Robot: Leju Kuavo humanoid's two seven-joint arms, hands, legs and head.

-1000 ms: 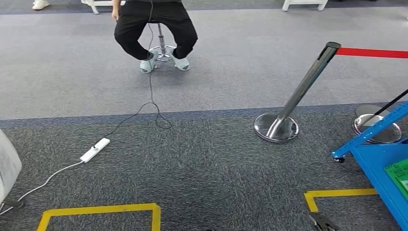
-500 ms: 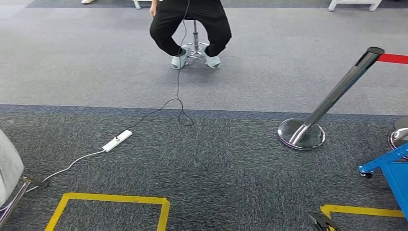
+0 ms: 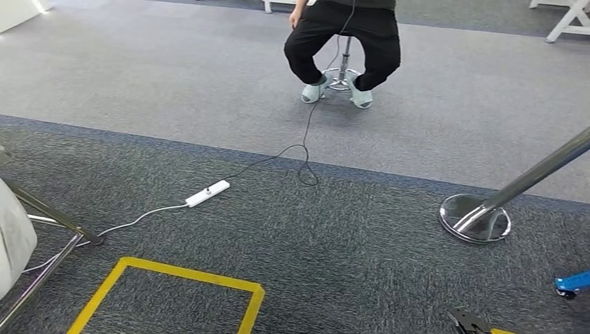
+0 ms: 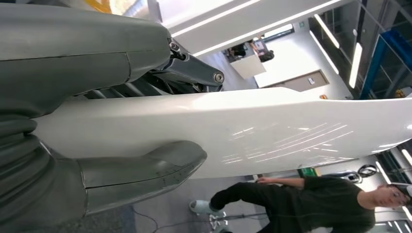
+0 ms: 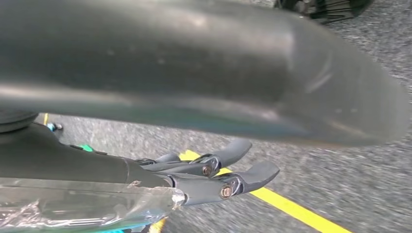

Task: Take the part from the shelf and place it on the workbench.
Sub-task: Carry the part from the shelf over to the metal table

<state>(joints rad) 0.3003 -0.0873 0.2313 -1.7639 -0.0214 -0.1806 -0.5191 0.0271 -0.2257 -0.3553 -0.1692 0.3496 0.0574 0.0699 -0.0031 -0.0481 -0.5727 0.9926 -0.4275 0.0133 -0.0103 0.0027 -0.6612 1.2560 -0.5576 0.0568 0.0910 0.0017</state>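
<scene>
Left hand point(image 4: 73, 145) grips one white part point(image 4: 252, 133); one person point(image 3: 344, 42) sits.

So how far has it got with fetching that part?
The pick-up looks done: the left hand grips a long white part, thumb under and fingers over it. The carry is in hand: the head view shows carpet, a yellow floor marking and a seated person. Still left is setting it on the workbench.

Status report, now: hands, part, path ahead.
Left hand grips white part. Right hand empty, fingers apart. Ahead on carpet: power strip, cable, seated person.
</scene>
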